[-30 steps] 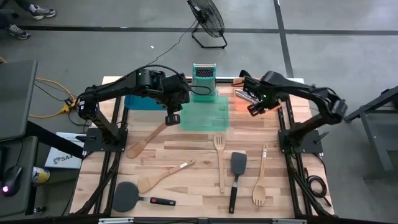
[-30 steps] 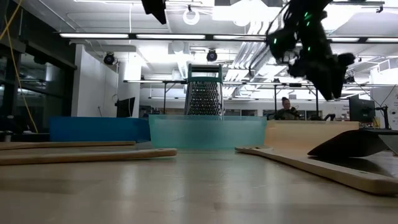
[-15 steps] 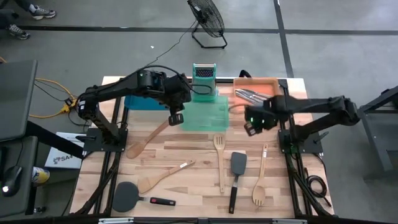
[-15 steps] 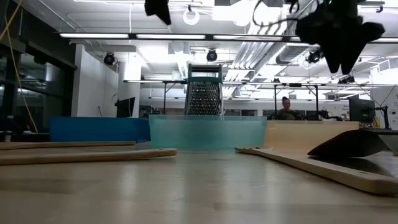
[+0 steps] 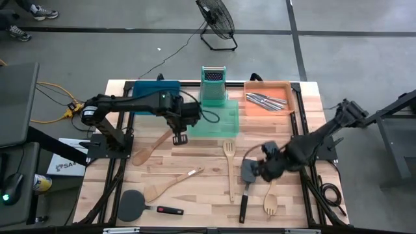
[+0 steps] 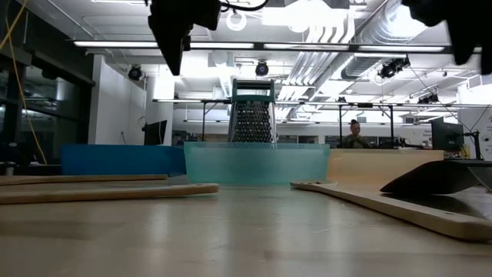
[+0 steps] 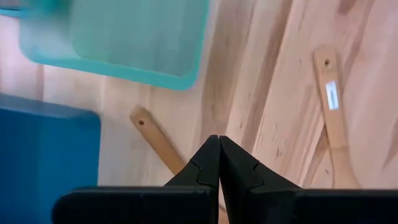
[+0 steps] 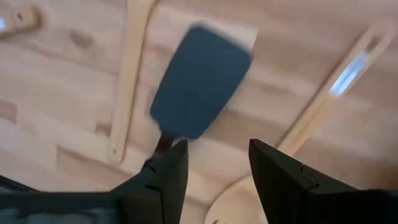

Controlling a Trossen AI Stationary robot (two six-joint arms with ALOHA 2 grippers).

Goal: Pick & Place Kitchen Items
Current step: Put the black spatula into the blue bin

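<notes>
The black spatula lies flat on the tabletop at five o'clock from the green tray, with the right hand hovering over it, fingers spread and empty. This looks like the reach; next it should drop and pinch the handle. The left hand, pressed together, hangs over a wooden spoon at nine o'clock.

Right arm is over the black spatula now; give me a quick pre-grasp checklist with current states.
1. Right gripper open: ok.
2. Right gripper empty: ok.
3. Black square-bladed spatula ahead of its fingers, lying flat on the wooden table: ok.
4. Pale wooden utensils either side lie apart from it: ok.
5. Left gripper shut, empty, above the wooden spoon, away from the right arm: ok.
6. Jaws centred on the handle: cannot tell.
</notes>
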